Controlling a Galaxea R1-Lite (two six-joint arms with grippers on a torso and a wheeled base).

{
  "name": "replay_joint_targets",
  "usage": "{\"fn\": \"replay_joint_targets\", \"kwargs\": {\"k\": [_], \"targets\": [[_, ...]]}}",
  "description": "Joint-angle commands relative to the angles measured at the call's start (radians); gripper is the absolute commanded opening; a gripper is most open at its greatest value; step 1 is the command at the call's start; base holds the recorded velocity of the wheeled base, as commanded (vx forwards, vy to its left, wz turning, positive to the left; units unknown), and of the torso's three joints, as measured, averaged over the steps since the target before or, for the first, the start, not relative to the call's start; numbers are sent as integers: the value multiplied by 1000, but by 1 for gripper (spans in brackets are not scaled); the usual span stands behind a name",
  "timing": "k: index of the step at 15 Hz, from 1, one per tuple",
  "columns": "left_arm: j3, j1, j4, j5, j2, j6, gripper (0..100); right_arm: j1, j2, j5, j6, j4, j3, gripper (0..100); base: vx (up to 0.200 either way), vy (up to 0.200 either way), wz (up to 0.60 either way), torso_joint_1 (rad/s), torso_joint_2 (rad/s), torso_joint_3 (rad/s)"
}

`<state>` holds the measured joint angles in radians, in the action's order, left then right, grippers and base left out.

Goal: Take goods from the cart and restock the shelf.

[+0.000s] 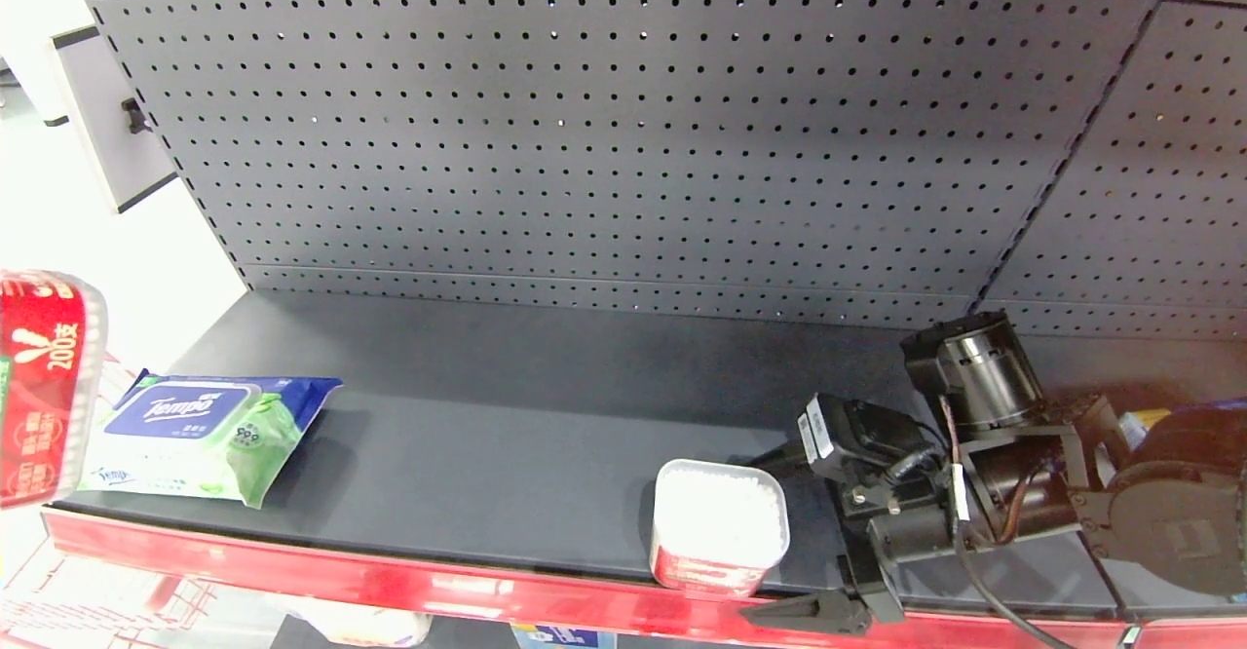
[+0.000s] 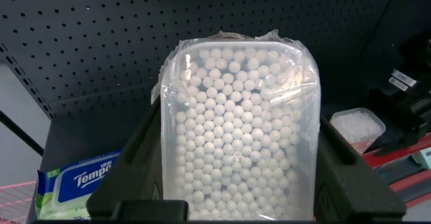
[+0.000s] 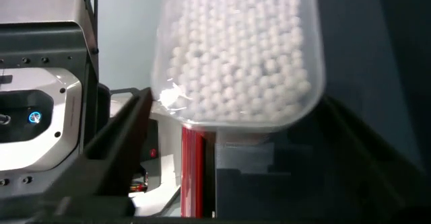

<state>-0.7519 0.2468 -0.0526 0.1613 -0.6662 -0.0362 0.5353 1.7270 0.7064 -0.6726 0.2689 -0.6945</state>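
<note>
A clear box of cotton swabs (image 1: 719, 522) stands on the dark shelf deck (image 1: 507, 415) near its red front edge. My right gripper (image 1: 750, 538) is open, one finger on each side of that box (image 3: 236, 49), with small gaps showing. At the shelf's left end a second cotton swab box with a red label (image 1: 44, 386) hangs in the air. My left gripper (image 2: 240, 109) is shut on this box (image 2: 239, 136), its fingers (image 2: 135, 163) pressed against both sides. A blue and green wet wipes pack (image 1: 209, 425) lies flat on the deck's left part.
A grey pegboard wall (image 1: 623, 142) backs the shelf. The red front lip (image 1: 390, 581) runs along the deck's edge. Pink cart wire (image 1: 88, 600) shows below the left end. A small blue and yellow item (image 1: 1140, 425) sits behind my right arm. The deck's middle is bare.
</note>
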Motion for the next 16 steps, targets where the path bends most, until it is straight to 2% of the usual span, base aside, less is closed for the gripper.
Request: {"fn": "replay_joint_targets", "kwargs": {"k": [1,5,9,10,13,16], "targets": [[0,0,0,0,-1,-1,0,-3,-15,-8,4,3,0,100,0,0,0,0,0,0],[2,0,-1,4,-10,-1,0,-43,-99,-33,10,0,44,100,0,0,0,0,0,0],[0,23,-1,80,-78,-2,0,-181,-362,-33,39,0,193,100,0,0,0,0,0,0],[-1,35,-1,98,-118,-2,0,-244,-494,-50,90,-4,239,100,0,0,0,0,0,0],[-52,75,-1,135,-240,-5,0,-333,-750,-145,217,-5,306,100,0,0,0,0,0,0],[-181,112,-1,147,-446,-13,0,-373,-1021,-301,413,-30,362,100,0,0,0,0,0,0]]}}
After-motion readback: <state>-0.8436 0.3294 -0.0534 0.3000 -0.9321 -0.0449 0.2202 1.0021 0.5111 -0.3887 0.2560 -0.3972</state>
